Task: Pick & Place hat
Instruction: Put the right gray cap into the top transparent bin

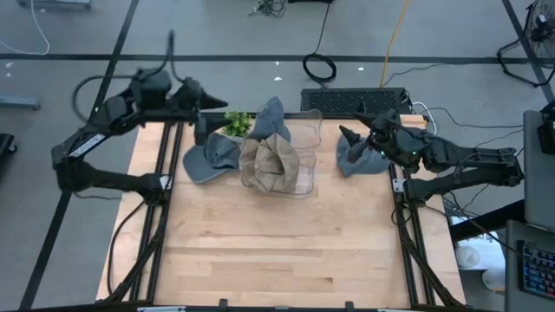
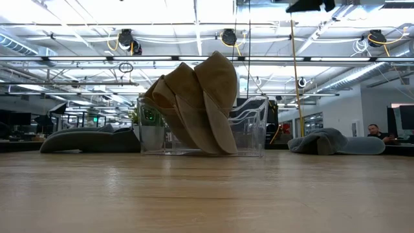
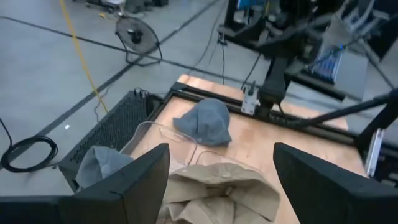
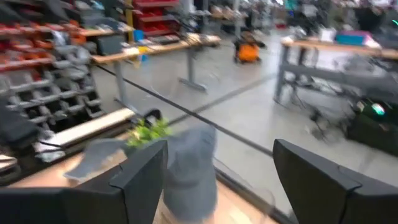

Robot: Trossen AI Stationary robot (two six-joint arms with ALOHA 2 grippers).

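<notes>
Two clear bins stand at the table's far middle: the near one holds tan hats (image 1: 270,163) (image 2: 197,103) (image 3: 217,190), the far one a grey hat (image 1: 270,115) (image 3: 99,165) (image 4: 189,168). Another grey hat (image 1: 211,158) (image 2: 84,139) lies on the table left of the bins, and a third (image 1: 357,159) (image 2: 330,141) (image 3: 204,121) lies right of them. My left gripper (image 1: 198,94) (image 3: 221,180) is open, raised over the left part of the table's far edge. My right gripper (image 1: 351,137) (image 4: 221,180) is open, raised above the right grey hat.
A small green plant (image 1: 237,123) (image 4: 148,130) stands just left of the far bin. A black keyboard-like box (image 1: 355,100) sits past the far edge. Bare wooden tabletop (image 1: 277,251) fills the near half. A person (image 2: 374,131) shows in the room behind.
</notes>
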